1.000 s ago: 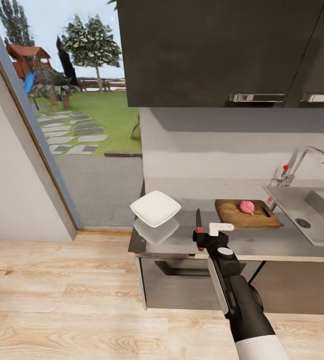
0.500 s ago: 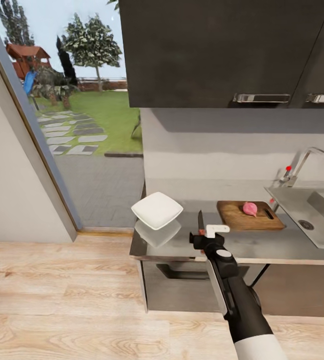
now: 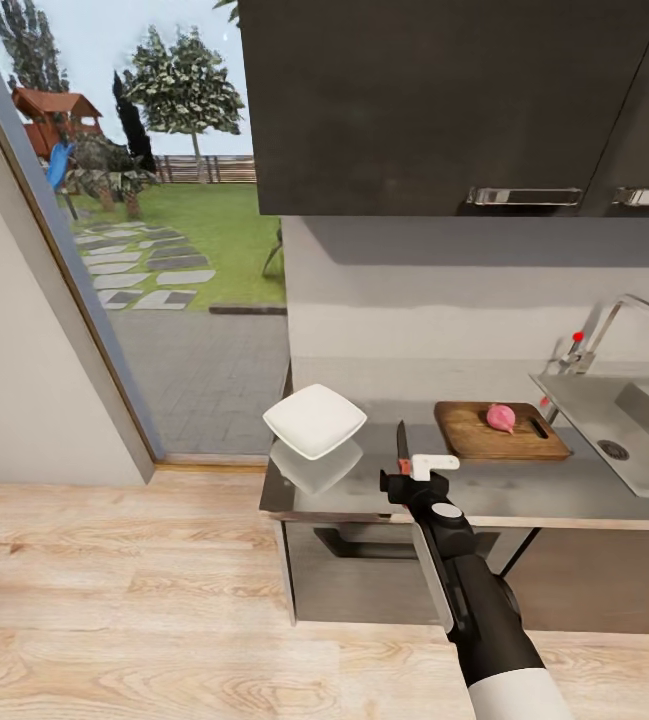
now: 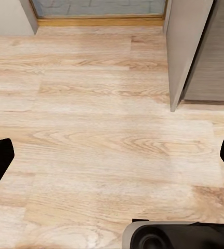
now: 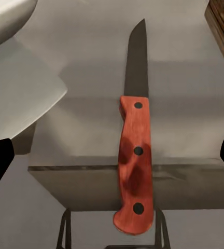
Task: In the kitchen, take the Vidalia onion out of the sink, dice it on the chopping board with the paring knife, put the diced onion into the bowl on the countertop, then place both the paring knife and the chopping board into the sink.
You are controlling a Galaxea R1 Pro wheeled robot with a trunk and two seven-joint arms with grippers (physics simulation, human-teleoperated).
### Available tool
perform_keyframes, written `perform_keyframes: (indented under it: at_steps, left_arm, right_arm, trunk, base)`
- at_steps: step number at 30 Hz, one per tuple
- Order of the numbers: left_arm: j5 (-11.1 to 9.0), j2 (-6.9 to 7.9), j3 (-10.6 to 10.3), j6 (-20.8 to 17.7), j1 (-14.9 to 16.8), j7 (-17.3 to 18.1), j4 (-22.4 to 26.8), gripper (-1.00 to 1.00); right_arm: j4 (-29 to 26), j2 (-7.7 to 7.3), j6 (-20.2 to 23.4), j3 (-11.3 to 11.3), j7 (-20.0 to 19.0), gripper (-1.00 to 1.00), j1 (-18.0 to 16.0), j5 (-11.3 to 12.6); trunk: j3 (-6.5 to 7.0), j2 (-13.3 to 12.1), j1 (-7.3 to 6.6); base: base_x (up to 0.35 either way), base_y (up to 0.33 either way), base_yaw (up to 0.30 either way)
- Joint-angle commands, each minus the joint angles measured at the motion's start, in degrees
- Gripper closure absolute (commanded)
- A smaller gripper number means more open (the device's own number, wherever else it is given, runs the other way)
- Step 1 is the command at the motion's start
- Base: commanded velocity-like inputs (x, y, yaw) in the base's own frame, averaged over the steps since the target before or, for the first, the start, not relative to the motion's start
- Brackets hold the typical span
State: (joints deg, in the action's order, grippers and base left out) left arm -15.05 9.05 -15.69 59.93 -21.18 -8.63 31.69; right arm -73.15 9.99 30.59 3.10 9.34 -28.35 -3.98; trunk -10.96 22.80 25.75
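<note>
Flat on the grey countertop (image 3: 524, 485): paring knife (image 5: 134, 150), reddish wooden handle overhanging the front edge, dark blade pointing toward the wall. Just beside it, white square bowl (image 3: 315, 420). Farther along, dark wooden chopping board (image 3: 499, 431) bearing a pink onion (image 3: 501, 417), next to the steel sink (image 3: 604, 425).

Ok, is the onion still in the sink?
No, the onion sits on the chopping board, left of the sink.

one bowl (image 3: 314, 420), one knife (image 5: 134, 151), one chopping board (image 3: 499, 431), one onion (image 3: 501, 417).
</note>
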Motion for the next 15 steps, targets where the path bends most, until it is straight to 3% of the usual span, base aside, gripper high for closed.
perform_keyframes:
  at_steps: [1, 15]
  left_arm:
    - [-0.16, 0.09, -0.48, 0.07, 0.0, -0.59, 0.12, -1.0]
    - [-0.16, 0.09, -0.48, 0.07, 0.02, -0.59, 0.05, -1.0]
  right_arm:
    - [-0.07, 0.01, 0.39, 0.07, 0.11, -1.0, -0.04, -0.41]
    - [-0.07, 0.01, 0.33, 0.05, 0.07, -1.0, -0.04, -0.41]
  trunk:
    - [-0.1, 0.11, 0.04]
    - [-0.14, 0.11, 0.04]
  base:
    - [0.0, 0.0, 0.0]
    - [0.049, -0.018, 0.0]
